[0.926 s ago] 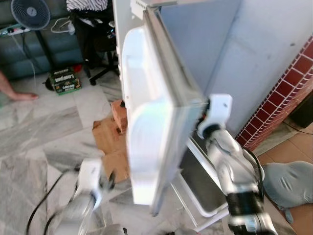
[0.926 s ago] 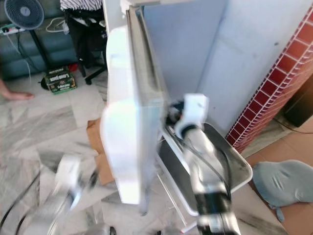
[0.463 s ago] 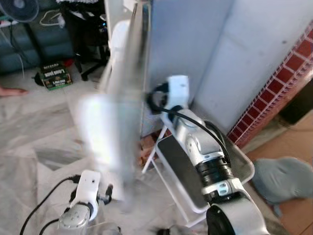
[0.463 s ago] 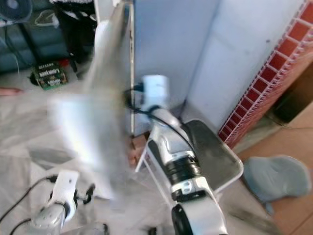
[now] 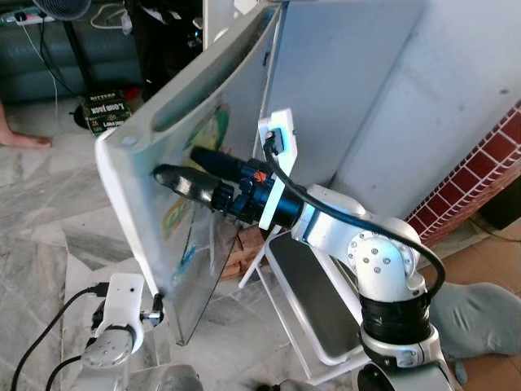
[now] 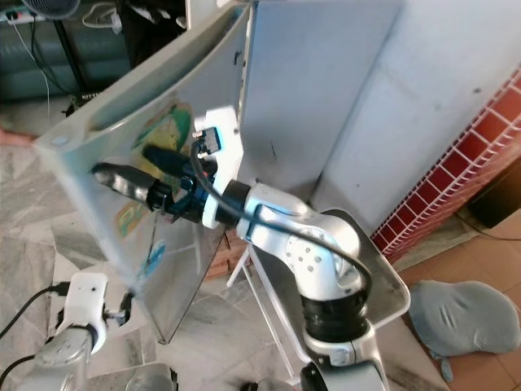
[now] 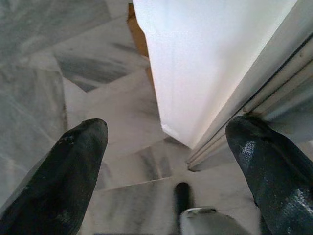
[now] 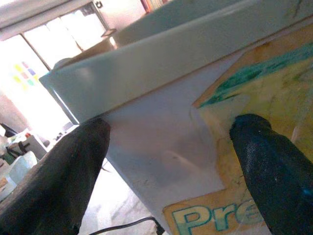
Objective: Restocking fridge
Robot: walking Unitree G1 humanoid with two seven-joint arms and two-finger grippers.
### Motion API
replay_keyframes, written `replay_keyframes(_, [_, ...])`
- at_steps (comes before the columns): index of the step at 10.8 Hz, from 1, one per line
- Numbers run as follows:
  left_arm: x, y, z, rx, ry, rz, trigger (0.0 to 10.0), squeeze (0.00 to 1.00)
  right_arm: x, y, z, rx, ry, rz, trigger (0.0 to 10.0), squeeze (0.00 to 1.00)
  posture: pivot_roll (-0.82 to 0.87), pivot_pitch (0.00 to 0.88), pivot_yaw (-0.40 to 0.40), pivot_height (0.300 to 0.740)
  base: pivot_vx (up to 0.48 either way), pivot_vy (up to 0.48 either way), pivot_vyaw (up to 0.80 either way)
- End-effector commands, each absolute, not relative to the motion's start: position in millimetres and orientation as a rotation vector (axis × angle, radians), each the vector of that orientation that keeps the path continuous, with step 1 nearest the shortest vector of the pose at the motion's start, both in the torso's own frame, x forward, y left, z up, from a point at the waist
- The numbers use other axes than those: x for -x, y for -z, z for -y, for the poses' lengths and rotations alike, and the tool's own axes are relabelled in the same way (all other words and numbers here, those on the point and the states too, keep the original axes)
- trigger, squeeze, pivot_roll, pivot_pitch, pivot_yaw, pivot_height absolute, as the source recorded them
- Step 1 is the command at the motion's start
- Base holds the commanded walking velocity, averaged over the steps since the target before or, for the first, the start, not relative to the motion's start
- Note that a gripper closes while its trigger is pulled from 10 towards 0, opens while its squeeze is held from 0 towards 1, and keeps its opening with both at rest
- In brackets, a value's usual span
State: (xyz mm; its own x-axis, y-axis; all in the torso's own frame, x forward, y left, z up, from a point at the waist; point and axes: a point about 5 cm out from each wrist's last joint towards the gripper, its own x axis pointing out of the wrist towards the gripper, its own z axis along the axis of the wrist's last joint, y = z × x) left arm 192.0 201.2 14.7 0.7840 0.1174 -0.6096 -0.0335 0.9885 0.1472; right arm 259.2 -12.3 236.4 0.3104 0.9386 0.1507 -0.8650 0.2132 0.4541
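Fridge door swung out, right gripper up against its front

The grey fridge (image 5: pixel 358 73) fills 12 to 2 o'clock, and its door (image 5: pixel 175 138) angles out toward 9, stickers on the face. At 3 there's a red brick wall (image 5: pixel 480 179); a white folding stand (image 5: pixel 313 318) sits under the door edge at 5, with cardboard (image 5: pixel 236 257) just behind it. At 11, a box (image 5: pixel 106 114) on the marble floor (image 5: pixel 49 212). The right arm bends sharply at the elbow and reaches across to 9, right gripper (image 5: pixel 183 167) fingers spread apart against the door's front, clamping nothing. The left gripper (image 7: pixel 171 161) hangs low at 7, fingers wide apart beside the door's free edge.
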Motion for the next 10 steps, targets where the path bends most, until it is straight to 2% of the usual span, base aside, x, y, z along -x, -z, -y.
replay_keyframes(1, [-193.3, -11.9, -185.6, -0.070, -0.024, -0.679, 10.0, 0.00, -250.8, -242.3, 0.9, -0.482, -1.356, -0.188, 10.0, 0.00, 0.21, 0.000, -0.131, 0.740, 0.000, 0.000, 0.00])
replay_keyframes(2, [-191.6, -9.5, -184.4, -0.038, -0.002, -0.703, 10.0, 0.00, -253.0, -239.1, -3.9, -0.398, -1.355, -0.189, 10.0, 0.00, 0.21, 0.000, -0.138, 0.740, 0.000, 0.000, 0.00])
replay_keyframes(4, [-201.9, -18.1, -177.5, -0.129, 0.042, -0.602, 10.0, 0.00, -267.8, -222.6, 0.9, -0.249, -1.266, -0.199, 10.0, 0.00, 0.21, 0.000, -0.138, 0.740, 0.000, 0.000, 0.00])
replay_keyframes(5, [-210.9, -27.3, -175.3, -0.169, 0.038, -0.524, 10.0, 0.00, -279.5, -207.1, 8.1, -0.167, -1.144, -0.197, 10.0, 0.00, 0.20, 0.000, -0.135, 0.740, 0.000, 0.000, 0.00])
replay_keyframes(7, [-219.9, -32.3, -170.1, -0.160, 0.054, -0.482, 10.0, 0.00, -311.7, -181.4, 40.6, -0.093, -0.763, -0.168, 10.0, 0.00, 0.19, 0.000, -0.116, 0.740, 0.000, 0.000, 0.00])
replay_keyframes(8, [-224.7, -36.5, -170.2, -0.148, 0.049, -0.434, 10.0, 0.00, -320.3, -169.9, 62.3, -0.138, -0.620, -0.189, 10.0, 0.00, 0.18, 0.000, -0.109, 0.740, 0.000, 0.000, 0.00])
replay_keyframes(10, [-229.8, -31.1, -201.3, -0.094, -0.161, -0.443, 10.0, 0.00, -317.6, -159.1, 78.3, -0.144, -0.567, -0.202, 10.0, 0.00, 0.17, 0.000, -0.102, 0.740, 0.000, 0.412, 0.00])
